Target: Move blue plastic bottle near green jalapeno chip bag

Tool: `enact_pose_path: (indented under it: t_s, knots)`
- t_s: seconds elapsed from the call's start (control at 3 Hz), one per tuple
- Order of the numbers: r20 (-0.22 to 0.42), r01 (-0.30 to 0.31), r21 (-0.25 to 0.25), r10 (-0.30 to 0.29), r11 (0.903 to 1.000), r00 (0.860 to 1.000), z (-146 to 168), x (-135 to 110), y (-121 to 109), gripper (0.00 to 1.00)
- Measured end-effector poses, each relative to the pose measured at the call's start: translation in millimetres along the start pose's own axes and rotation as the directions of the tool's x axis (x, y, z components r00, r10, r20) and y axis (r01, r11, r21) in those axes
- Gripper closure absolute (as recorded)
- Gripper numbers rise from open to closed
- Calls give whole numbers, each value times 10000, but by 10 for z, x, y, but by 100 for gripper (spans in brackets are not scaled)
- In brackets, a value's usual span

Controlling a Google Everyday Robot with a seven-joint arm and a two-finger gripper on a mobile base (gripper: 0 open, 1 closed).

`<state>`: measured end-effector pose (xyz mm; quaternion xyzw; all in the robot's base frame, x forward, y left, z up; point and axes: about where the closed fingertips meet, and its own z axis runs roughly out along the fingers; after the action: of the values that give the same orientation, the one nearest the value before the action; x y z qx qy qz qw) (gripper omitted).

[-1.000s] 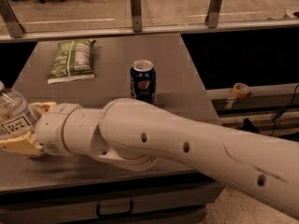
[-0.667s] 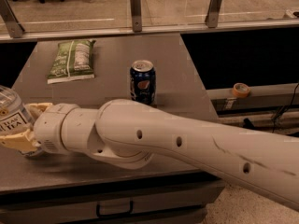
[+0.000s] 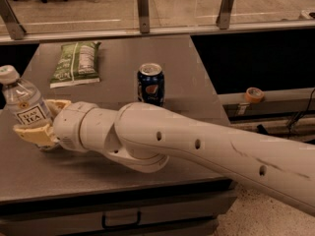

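Currently clamped: tan two-finger end effector (image 3: 37, 118) around clear bluish plastic bottle (image 3: 22, 100), white cap tilted up-left. Flat crinkly green chip bag (image 3: 76, 62) beyond end effector, slightly right, well apart; carry that way.

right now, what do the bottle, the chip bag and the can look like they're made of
The blue plastic bottle, held in the gripper at the table's left edge: clear glossy plastic, see-through, with a paper-like label. The green jalapeno chip bag: thin crinkly film, probably plastic; wrinkles catch light. The soda can: likely aluminium, printed dark blue, bare silvery top.
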<state>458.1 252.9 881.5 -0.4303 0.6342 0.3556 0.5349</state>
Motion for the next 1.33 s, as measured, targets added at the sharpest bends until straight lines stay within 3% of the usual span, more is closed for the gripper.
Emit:
enact_pose_path:
  t_s: [0.33,0.67,1.0,1.33]
  knots:
    - [0,0,1,0,10000,10000,0,-1,-1,100]
    - [114,218,828,-229,9963,9997,-68,-33,-519,100]
    - [250,548,1921,-607,9798,9978,-196,-126,-1187,100]
    - [337,477,2396,-574,9697,9978,-191,-105,-1571,100]
